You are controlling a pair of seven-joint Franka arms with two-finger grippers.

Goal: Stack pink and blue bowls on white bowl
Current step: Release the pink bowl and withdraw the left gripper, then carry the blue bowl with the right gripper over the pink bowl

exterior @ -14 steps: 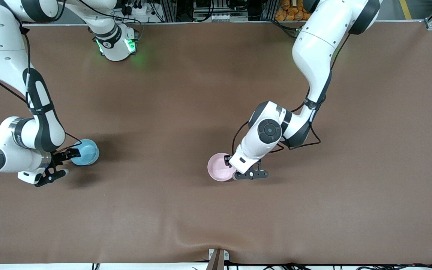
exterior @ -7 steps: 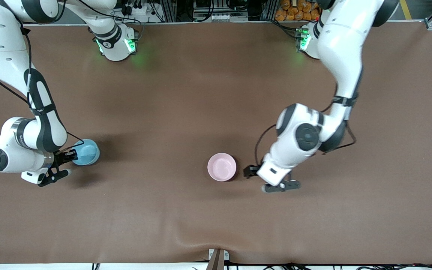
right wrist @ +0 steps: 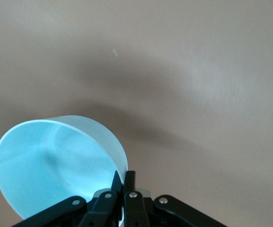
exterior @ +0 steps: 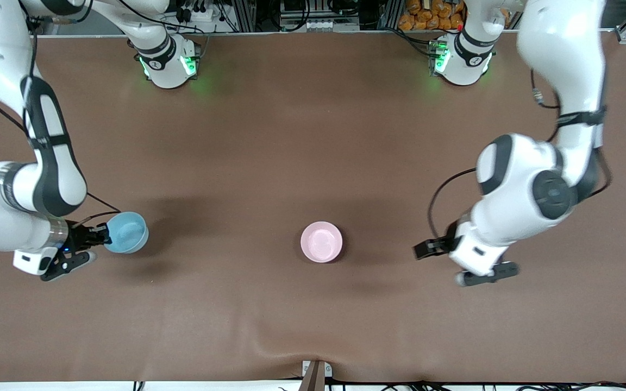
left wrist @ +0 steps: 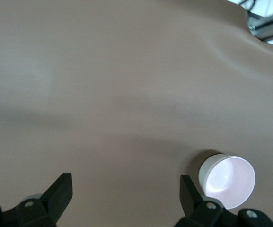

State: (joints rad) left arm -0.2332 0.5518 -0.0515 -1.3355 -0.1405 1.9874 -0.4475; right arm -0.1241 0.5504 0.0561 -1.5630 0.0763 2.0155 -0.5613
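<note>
The white bowl shows under the pink bowl. The right arm's (exterior: 17,179) wrist housing is cut off by the front view's edge. In the right wrist view, the blue bowl's (right wrist: 56,168) lower rim is hidden by the right gripper (right wrist: 125,182), jaws pinched on it.

High front camera facing robots, wrist cameras close above table (exterior: 313,136), angled down
</note>
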